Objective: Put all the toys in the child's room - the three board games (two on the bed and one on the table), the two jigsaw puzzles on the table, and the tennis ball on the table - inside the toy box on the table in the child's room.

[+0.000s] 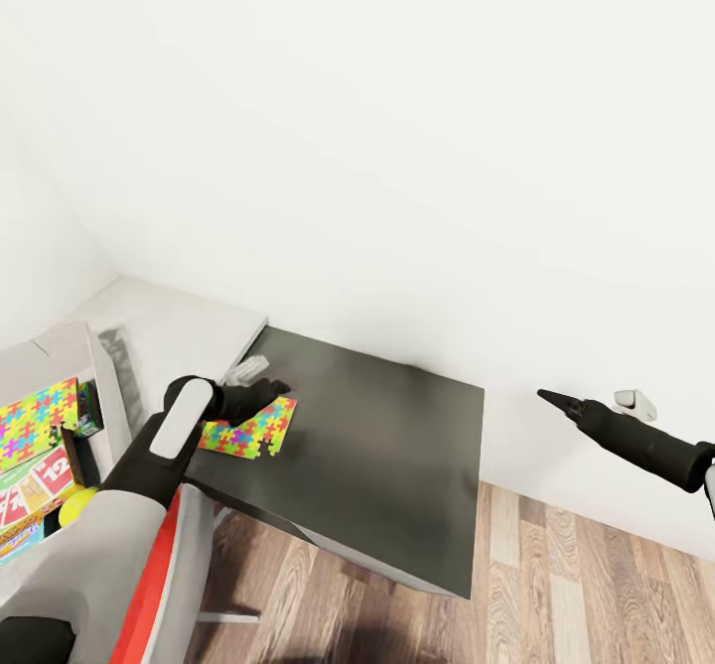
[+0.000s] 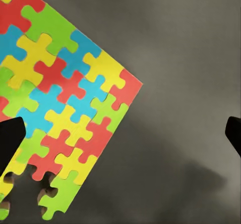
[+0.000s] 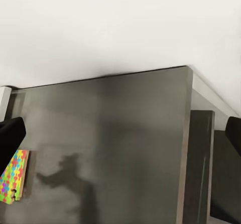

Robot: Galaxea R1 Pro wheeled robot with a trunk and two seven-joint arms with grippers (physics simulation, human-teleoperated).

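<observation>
My left gripper (image 1: 260,386) hangs wide open over the jagged multicoloured jigsaw puzzle (image 1: 250,429), flat on the matte dark table (image 1: 397,465), gripping nothing. My right gripper (image 1: 552,401), beyond the table's edge, looks open and empty.

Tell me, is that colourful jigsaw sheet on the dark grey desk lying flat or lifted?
Lying flat: the multicoloured jigsaw sheet rests on the dark grey desk top, open left gripper above it.

You are in a child's room at home: white walls (image 1: 397,148), a wood-plank floor (image 1: 556,585), an L-shaped desk (image 1: 387,465), and bright toys, a jigsaw puzzle (image 1: 253,431) on its dark top and game boxes (image 1: 40,485) in a grey bin (image 1: 60,346).
</observation>
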